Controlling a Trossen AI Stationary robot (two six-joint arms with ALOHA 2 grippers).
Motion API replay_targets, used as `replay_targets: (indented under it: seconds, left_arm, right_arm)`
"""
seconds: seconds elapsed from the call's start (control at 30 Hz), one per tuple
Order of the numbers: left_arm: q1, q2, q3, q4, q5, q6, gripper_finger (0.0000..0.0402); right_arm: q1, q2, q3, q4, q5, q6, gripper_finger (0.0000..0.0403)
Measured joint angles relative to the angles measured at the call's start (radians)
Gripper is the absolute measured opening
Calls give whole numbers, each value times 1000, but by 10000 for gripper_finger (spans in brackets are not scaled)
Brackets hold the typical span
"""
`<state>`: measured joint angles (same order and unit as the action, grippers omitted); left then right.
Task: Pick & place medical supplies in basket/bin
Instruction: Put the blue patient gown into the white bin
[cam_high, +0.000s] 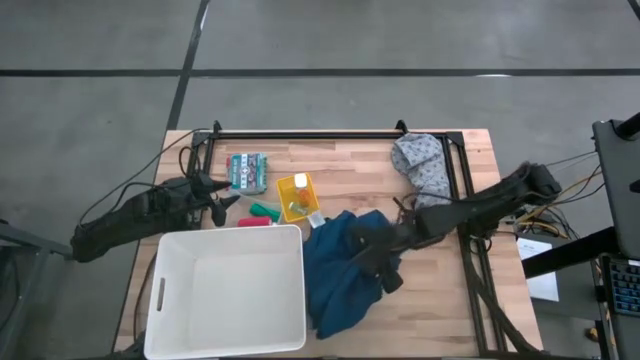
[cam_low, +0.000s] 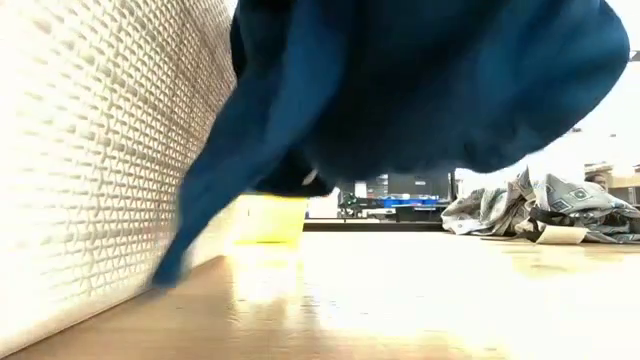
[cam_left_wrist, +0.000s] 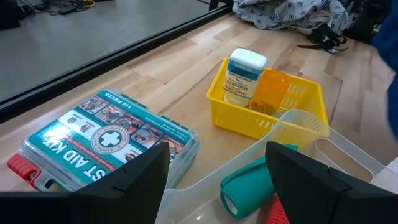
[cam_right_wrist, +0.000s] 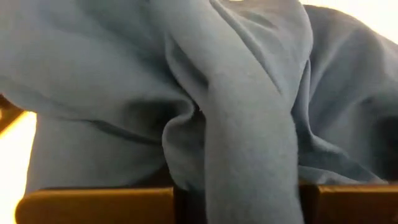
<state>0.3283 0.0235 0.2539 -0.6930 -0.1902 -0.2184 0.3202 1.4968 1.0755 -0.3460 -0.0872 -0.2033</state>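
The blue garment (cam_high: 340, 270) lies bunched at lower centre of the high view, just right of the white bin (cam_high: 228, 292), and in the low view part of it hangs lifted off the worktop (cam_high: 420, 300). The right tool (cam_high: 372, 252) is pinched nearly closed on its fabric. The left tool (cam_high: 225, 198), half open and holding nothing, hovers at centre left near the first aid kit (cam_high: 247, 172), the green roll (cam_high: 263, 210) and the yellow basket (cam_high: 297, 197). The grey speckled cloth (cam_high: 422, 165) sits at upper right.
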Motion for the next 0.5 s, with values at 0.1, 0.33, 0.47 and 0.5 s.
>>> replay_targets:
  seconds: [0.1,0.33,0.47,0.5]
  left_arm:
    - [0,0,0,0,0,0,271]
    - [0,0,0,0,0,0,271]
    - [0,0,0,0,0,0,271]
    - [0,0,0,0,0,0,271]
  right_arm:
    - [0,-63,0,-1,0,20,54]
    - [0,-212,0,-17,0,59,54]
    - [0,-293,1,-13,0,73,54]
    - [0,-312,1,-10,0,73,54]
